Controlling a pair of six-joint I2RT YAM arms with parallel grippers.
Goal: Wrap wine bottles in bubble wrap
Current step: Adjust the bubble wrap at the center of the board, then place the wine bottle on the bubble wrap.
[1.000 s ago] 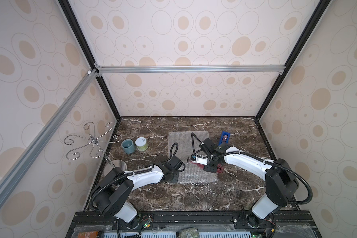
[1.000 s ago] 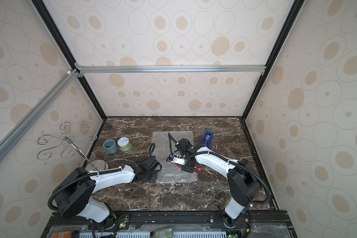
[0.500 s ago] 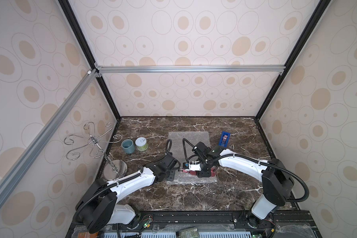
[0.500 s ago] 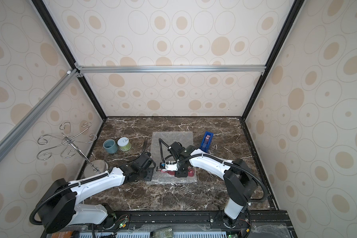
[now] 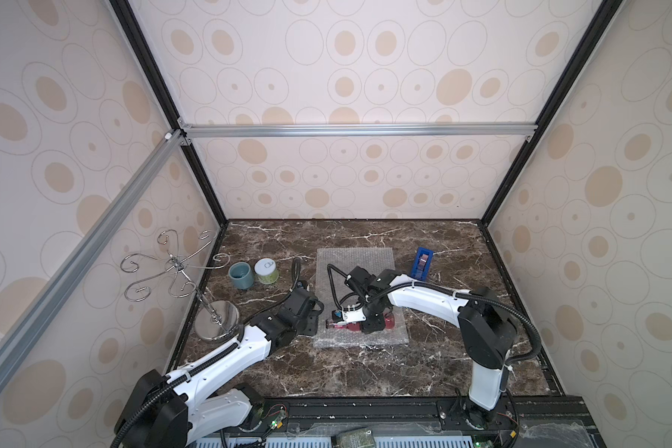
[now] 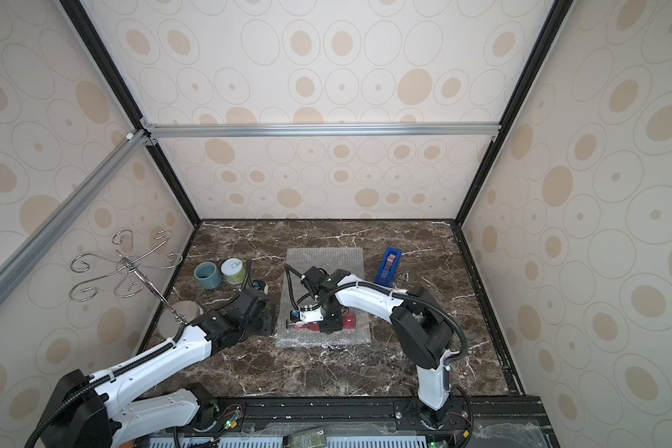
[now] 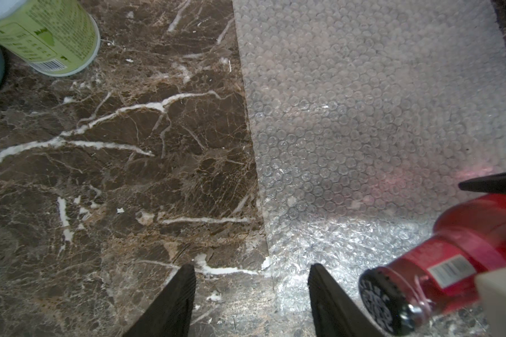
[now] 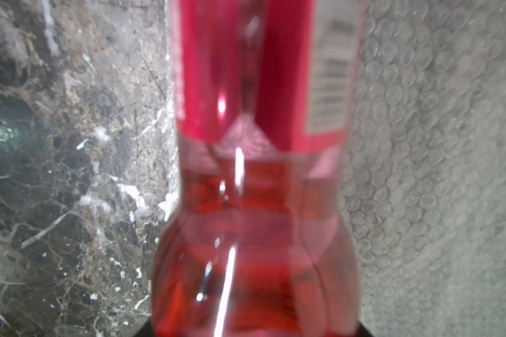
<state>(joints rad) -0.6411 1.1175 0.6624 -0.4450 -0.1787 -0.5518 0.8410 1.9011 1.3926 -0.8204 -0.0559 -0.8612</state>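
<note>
The left gripper [image 7: 250, 294] is open and empty, its jaws straddling the side edge of the bubble wrap [image 7: 362, 102]. Just beside it, the right gripper [image 5: 369, 324] clasps the wine bottle [image 7: 456, 256] low over that sheet, with the dark cap [image 7: 383, 300] pointing toward the left gripper. Farther off stands a green jar [image 7: 50, 38].

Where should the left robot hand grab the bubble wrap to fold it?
Probably its near left edge, by the corner. The bubble wrap lies flat, so the left gripper should slide in low from the left, one finger under that bare edge. The bottle lies across the near end, cap pointing left, with the right gripper on it, blocking the middle.
</note>
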